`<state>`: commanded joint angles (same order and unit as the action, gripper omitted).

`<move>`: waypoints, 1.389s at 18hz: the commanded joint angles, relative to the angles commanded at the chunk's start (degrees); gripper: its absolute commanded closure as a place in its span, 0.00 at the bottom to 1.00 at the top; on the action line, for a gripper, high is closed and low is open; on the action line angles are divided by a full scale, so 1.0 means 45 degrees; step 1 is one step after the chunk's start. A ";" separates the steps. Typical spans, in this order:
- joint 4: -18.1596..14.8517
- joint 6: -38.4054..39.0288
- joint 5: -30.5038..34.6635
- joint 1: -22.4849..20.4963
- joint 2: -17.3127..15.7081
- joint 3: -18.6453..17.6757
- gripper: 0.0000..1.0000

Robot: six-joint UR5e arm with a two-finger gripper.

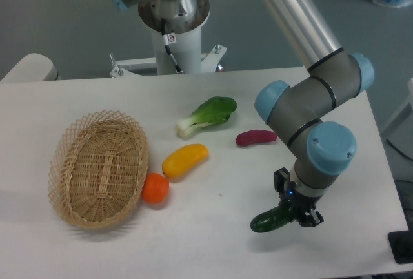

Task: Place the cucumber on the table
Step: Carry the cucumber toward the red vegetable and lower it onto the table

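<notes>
The cucumber [268, 220] is dark green and glossy. It hangs over the front right of the white table [213, 234], clear of the surface. My gripper [294, 210] points down at the cucumber's right end, with its black fingers around that end. The fingers are closed on it and hold it.
An oval wicker basket [98, 168] stands at the left, with an orange fruit [155, 188] against its rim. A yellow vegetable [184, 160], a bok choy [208, 115] and a purple-red vegetable [255, 138] lie mid-table. The table's front edge is close below the gripper.
</notes>
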<state>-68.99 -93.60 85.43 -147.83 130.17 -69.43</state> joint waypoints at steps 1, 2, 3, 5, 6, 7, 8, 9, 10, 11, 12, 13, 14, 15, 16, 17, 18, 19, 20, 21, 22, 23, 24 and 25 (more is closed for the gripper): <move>-0.0039 -0.0039 0.0000 -0.0020 -0.0097 -0.0136 0.95; -0.0059 -0.0155 0.0019 -0.0001 -0.0272 -0.0350 0.95; -0.0059 -0.0408 0.0000 -0.0001 -0.0429 -0.0623 0.95; -0.0021 -0.0993 0.0019 -0.0001 -0.0897 -0.1384 0.95; 0.0019 -0.1286 0.0019 0.0019 -0.1112 -0.1755 0.95; 0.0038 -0.1540 0.0019 0.0038 -0.1365 -0.2145 0.95; 0.0058 -0.1775 0.0019 0.0038 -0.1581 -0.2555 0.95; 0.0116 -0.2087 0.0019 0.0058 -0.1795 -0.3024 0.95; 0.0136 -0.2380 0.0000 0.0058 -0.2030 -0.3415 0.95; 0.0136 -0.2673 0.0000 0.0077 -0.2206 -0.3748 0.94; 0.0175 -0.2927 0.0019 0.0058 -0.2420 -0.4138 0.94; 0.0407 -0.3394 0.0019 0.0058 -0.2616 -0.4490 0.94; 0.0796 -0.3920 0.0019 0.0000 -0.2753 -0.4899 0.94; 0.1264 -0.4332 0.0000 -0.0059 -0.2929 -0.5445 0.94; 0.1733 -0.4645 0.0000 -0.0175 -0.3085 -0.5914 0.94; 0.2144 -0.4842 0.0000 -0.0312 -0.3183 -0.6248 0.94; 0.2322 -0.4940 0.0000 -0.0352 -0.3223 -0.6386 0.94; 0.2343 -0.5077 0.0000 -0.0352 -0.3243 -0.6446 0.94; 0.2363 -0.5271 0.0000 -0.0391 -0.3243 -0.6562 0.94; 0.2363 -0.5563 -0.0020 -0.0507 -0.3243 -0.6602 0.94; 0.2363 -0.5953 -0.0020 -0.0663 -0.3262 -0.6661 0.94; 0.2363 -0.6208 -0.0039 -0.0723 -0.3262 -0.6758 0.94; 0.2421 -0.6346 -0.0020 -0.0743 -0.3263 -0.6855 0.94; 0.2441 -0.6406 -0.0020 -0.0724 -0.3263 -0.6876 0.94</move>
<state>-58.01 -122.43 85.34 -151.08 115.49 -100.37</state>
